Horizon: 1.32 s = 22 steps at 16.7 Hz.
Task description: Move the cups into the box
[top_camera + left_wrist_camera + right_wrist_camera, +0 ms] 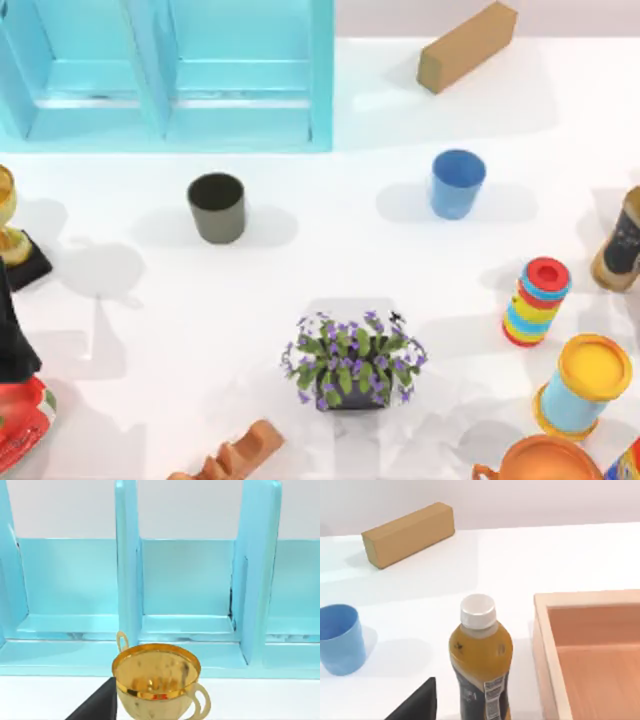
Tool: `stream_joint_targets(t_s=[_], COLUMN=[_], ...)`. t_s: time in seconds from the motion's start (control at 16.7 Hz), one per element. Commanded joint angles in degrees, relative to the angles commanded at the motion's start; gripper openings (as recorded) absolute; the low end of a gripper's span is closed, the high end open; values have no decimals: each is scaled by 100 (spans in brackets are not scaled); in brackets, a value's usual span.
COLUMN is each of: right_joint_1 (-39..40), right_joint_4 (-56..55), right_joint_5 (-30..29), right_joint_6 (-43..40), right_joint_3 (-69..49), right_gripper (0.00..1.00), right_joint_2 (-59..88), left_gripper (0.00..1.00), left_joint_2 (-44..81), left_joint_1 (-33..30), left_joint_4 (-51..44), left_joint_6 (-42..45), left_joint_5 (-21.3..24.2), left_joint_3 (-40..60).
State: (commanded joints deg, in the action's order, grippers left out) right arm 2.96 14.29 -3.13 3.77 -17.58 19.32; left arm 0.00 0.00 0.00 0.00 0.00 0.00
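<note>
- Gold trophy cup (156,680), shiny metal with thin looped handles and a rounded bowl, stands closest to the left wrist camera; a dark flat wedge of the left gripper (95,705) shows just beside it, and whether that gripper is clenched or released cannot be told
- Behind the trophy rises the box (129,580), smooth light-blue walls with upright dividers; seen from above it sits at the far left of the white table (150,330), and neither cup is in it
- Olive-grey cup (217,207), plain, tapered and without a handle, stands upright and open on the table in front of the box, near its right part and apart from its wall
- Blue cup (456,183), same tapered shape with a glossy finish, stands upright well to the right of the olive one, past the box's right corner
- Tan block (466,45), brick-shaped and matt, lies at an angle beyond the blue cup
- Bottle (480,665) with a white screw cap, amber contents and a dark label stands at the table's right edge; the right gripper (415,705) shows as a dark wedge beside it, grip state not to be told
- Pale wooden tray (545,645) with low straight walls lies just beside the bottle
- Striped cylinder (535,300) with a red top and a yellow-lidded tub (583,385) stand near the right edge
- Potted plant (352,360) with green leaves and small purple flowers stands at the near middle
</note>
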Motion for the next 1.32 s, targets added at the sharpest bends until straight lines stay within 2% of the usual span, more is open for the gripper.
stream_joint_targets(t_s=[0.42, 0.84, 1.32], right_joint_1=[666, 1383, 2135], right_joint_4=[1649, 3066, 5046], right_joint_5=[-95, -50, -95], right_joint_6=[541, 1098, 1792], right_joint_3=[-3703, -6419, -10157], right_gripper=[100, 100, 100], right_joint_2=[3649, 6098, 9984], left_gripper=[100, 100, 100], left_joint_2=[0, 0, 0], left_joint_1=[0, 0, 0], left_joint_4=[0, 0, 0], left_joint_6=[0, 0, 0], left_joint_5=[0, 0, 0], left_joint_3=[0, 0, 0])
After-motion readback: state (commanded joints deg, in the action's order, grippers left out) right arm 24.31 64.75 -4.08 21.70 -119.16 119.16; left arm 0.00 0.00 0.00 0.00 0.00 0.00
